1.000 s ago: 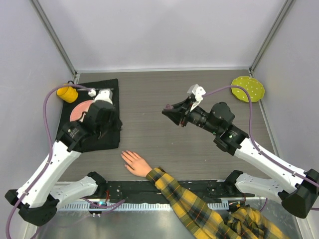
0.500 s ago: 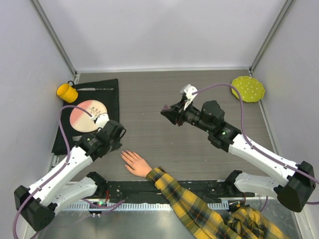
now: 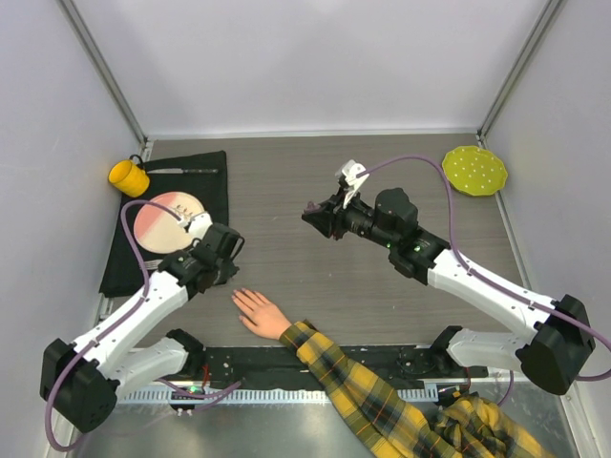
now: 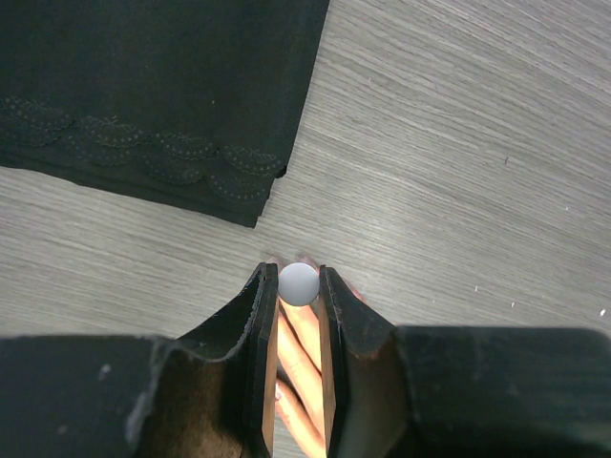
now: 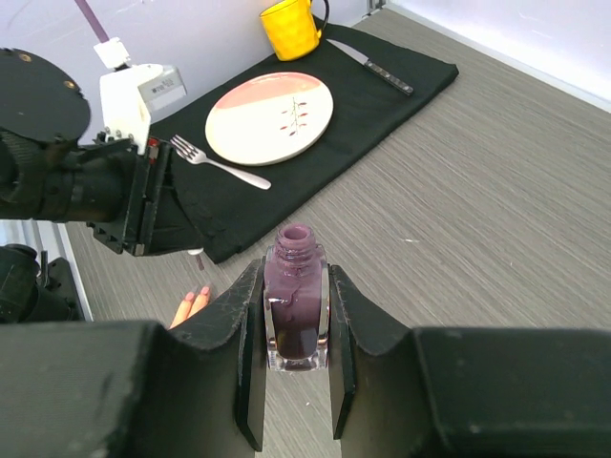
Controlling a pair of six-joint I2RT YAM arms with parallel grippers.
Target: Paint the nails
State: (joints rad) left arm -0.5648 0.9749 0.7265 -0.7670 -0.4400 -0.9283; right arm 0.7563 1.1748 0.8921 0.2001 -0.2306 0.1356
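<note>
Nails (image 4: pixel 305 260), near edge: I've left gripper (image 4: pixel 297 274) pinching brush cap (image 4: pixel 299 285) over them to paint; right gripper (image 5: pixel 295 274) clamps bottle (image 5: pixel 296 320) upright.

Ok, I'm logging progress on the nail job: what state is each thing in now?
Polish bottle: uncapped, clamped in right gripper.
Brush cap: off the bottle, clamped in left gripper.
Hand: flat on table, fingers together.
Nails: too small to judge.
Mug: upright on black cloth.
</note>
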